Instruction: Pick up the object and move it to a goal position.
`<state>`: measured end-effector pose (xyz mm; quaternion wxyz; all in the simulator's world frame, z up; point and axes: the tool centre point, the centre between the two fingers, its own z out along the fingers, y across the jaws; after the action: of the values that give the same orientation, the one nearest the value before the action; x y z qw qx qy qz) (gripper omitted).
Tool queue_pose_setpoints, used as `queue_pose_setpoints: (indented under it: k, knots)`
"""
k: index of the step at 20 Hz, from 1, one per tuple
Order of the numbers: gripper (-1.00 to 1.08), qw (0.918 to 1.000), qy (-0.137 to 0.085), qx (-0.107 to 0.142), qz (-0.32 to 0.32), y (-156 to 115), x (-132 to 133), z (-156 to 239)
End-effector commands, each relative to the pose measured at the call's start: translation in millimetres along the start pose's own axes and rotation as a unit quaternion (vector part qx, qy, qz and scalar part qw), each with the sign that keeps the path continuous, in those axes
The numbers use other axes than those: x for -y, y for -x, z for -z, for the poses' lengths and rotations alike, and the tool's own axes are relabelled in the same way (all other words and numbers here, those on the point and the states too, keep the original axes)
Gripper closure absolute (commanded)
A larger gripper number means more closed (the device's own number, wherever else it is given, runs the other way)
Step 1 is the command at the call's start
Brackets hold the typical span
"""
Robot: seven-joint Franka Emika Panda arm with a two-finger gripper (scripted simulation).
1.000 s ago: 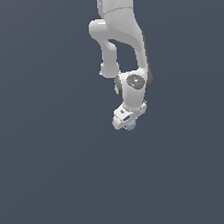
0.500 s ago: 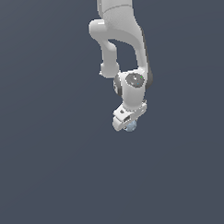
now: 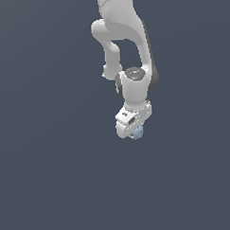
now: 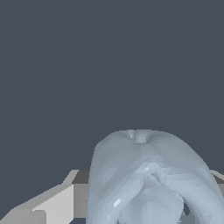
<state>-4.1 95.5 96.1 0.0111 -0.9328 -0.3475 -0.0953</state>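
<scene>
The object is a small pale blue-grey rounded lump, showing just below the white hand in the exterior view. My gripper is shut on it and points down. In the wrist view the object fills the near part of the picture between my fingers, with a dimple on its far side. One finger shows beside it; the other finger is mostly hidden behind the lump.
The white arm reaches down from the top of the exterior view. A plain dark grey-blue surface lies all around. No other objects or goal marker show.
The wrist has turned slightly and the hand with the object has shifted very little. The grip on the object is the same.
</scene>
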Motion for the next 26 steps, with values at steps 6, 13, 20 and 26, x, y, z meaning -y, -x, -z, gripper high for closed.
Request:
queue_pose_setpoints:
  k: [6, 13, 20, 26]
  knots:
    - [1.08, 0.9958, 0.014, -0.076, 0.050, -41, -27, 45]
    - [1.08, 0.9856, 0.024, -0.140, 0.092, -73, -45, 88]
    - [1.08, 0.9704, 0.033, -0.200, 0.131, -99, -59, 132]
    - [1.08, 0.9536, 0.040, -0.250, 0.163, -117, -68, 172]
